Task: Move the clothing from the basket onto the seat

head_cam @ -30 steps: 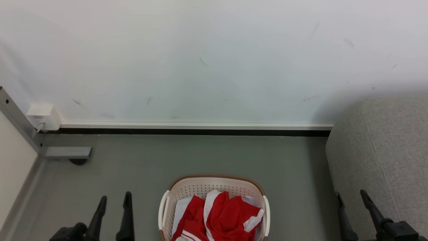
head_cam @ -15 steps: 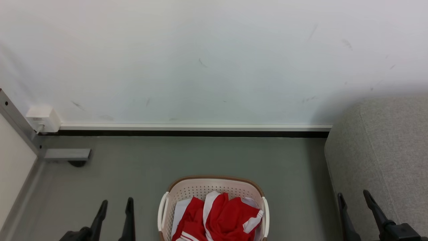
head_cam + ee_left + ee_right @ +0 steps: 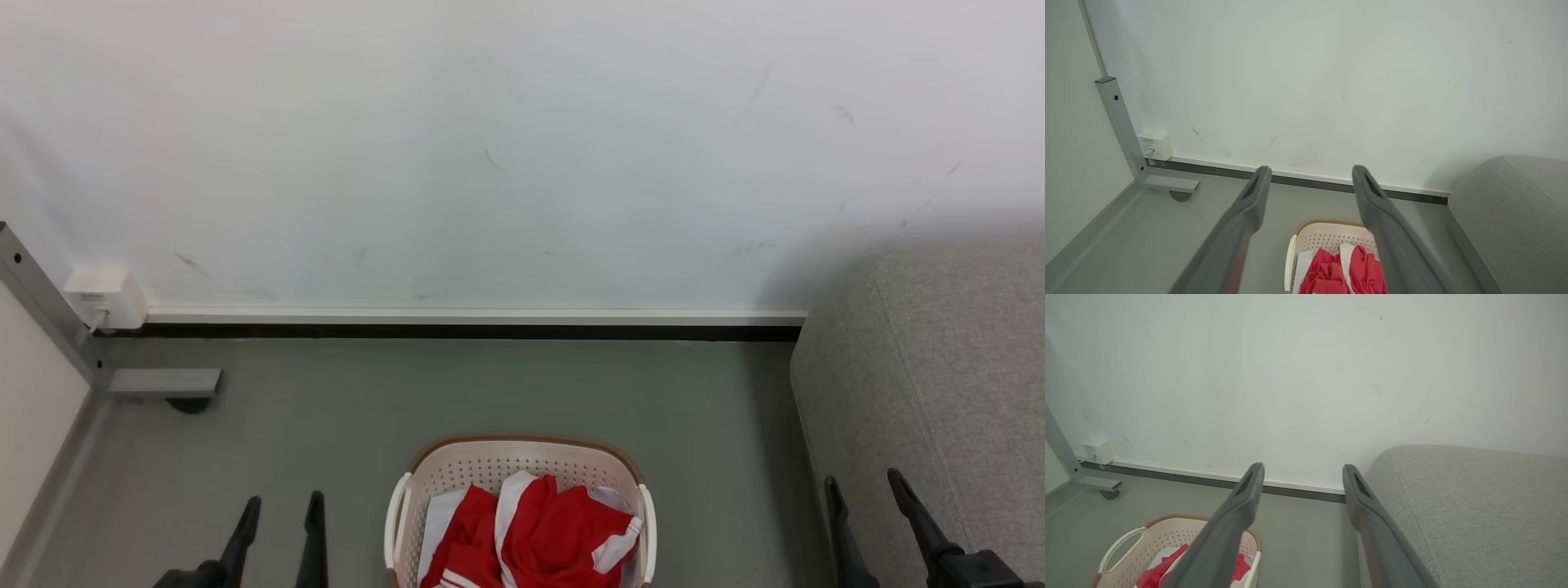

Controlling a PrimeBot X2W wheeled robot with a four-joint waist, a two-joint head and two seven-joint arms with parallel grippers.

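Observation:
The cream basket (image 3: pixel 490 469) with a brown rim stands on the grey floor at the bottom middle of the head view, holding crumpled red clothing (image 3: pixel 547 535) with white stripes. The basket (image 3: pixel 1327 237) and clothing (image 3: pixel 1347 273) appear again between the left gripper's fingers, and at the lower left of the right wrist view sit the basket (image 3: pixel 1163 537) and clothing (image 3: pixel 1155 573). My left gripper (image 3: pixel 280 500) is open to the basket's left, my right gripper (image 3: pixel 864 480) open to its right, beside the grey seat (image 3: pixel 939 367). Both hold nothing.
A white wall (image 3: pixel 522 147) with a dark baseboard closes the space behind the basket. A grey metal frame leg (image 3: pixel 163 382) with a caster and a white socket box (image 3: pixel 102 296) stand at the left. Bare grey floor surrounds the basket.
The whole head picture has slid slightly downward, so the camera moved. The basket, clothing and both open grippers keep their places relative to one another.

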